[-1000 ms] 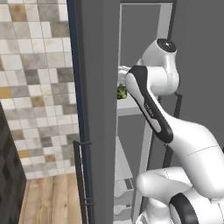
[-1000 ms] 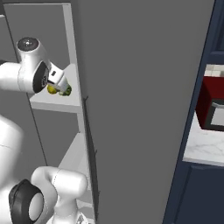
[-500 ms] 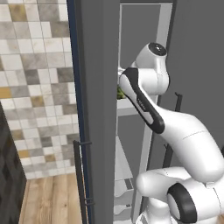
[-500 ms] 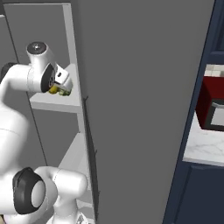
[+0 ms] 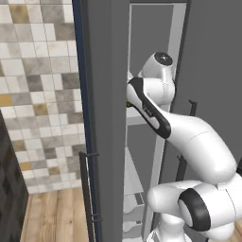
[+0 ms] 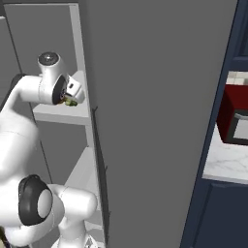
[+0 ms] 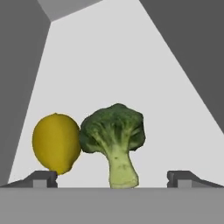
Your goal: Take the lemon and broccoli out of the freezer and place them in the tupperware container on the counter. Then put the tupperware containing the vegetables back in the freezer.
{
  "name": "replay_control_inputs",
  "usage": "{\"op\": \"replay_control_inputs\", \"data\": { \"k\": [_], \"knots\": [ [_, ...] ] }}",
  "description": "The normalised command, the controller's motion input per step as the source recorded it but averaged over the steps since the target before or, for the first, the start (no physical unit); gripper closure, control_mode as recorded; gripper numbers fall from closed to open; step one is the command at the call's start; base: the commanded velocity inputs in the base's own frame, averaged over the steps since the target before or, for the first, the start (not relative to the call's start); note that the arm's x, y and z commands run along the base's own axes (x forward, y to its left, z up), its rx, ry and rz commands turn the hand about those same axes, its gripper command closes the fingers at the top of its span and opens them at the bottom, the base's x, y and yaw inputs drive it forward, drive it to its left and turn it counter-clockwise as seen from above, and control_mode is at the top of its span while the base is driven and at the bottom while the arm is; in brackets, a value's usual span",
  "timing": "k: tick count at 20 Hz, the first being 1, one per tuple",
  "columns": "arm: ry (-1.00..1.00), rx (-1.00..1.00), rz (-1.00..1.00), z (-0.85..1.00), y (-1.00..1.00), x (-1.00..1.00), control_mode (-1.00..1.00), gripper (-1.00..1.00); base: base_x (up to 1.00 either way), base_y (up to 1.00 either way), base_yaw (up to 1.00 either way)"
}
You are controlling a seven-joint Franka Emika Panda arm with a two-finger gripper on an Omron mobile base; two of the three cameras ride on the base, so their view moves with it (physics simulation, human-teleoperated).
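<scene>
In the hand view the yellow lemon (image 7: 57,143) and the dark green broccoli (image 7: 114,131) stand side by side, touching, on a white shelf inside the freezer (image 6: 145,97). My gripper (image 7: 113,179) is open, one fingertip just below the lemon and the other well to the right of the broccoli's pale stem, with nothing held. From the right base view a speck of green and yellow, the broccoli (image 6: 71,102), peeks out under the white hand (image 6: 72,88) on the shelf (image 6: 58,114). The counter (image 6: 223,160) lies at the right. The tupperware container is out of view.
The freezer's open grey door (image 5: 106,118) with its dark vertical handle (image 5: 87,189) stands left of the arm. A red microwave (image 6: 235,116) sits on the counter beside a dark navy panel (image 6: 213,145). Tiled wall (image 5: 38,94) and wood floor are at the far left.
The arm has pushed a little further in toward the shelf. The lemon and broccoli have not moved, and the gripper stays open.
</scene>
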Motion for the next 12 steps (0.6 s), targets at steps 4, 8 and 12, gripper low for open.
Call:
{"op": "replay_control_inputs", "data": {
  "k": [4, 8, 12],
  "knots": [
    [0.02, 0.00, -0.01, -0.18, 0.00, 0.32, -1.00, -1.00, 0.00, 0.00, 0.00],
    [0.03, 0.00, -0.02, -0.15, 0.00, 0.35, -1.00, -1.00, 0.00, 0.00, 0.00],
    [0.05, 0.00, -0.01, -0.13, 0.00, 0.38, -1.00, -1.00, 0.00, 0.00, 0.00]
  ]
}}
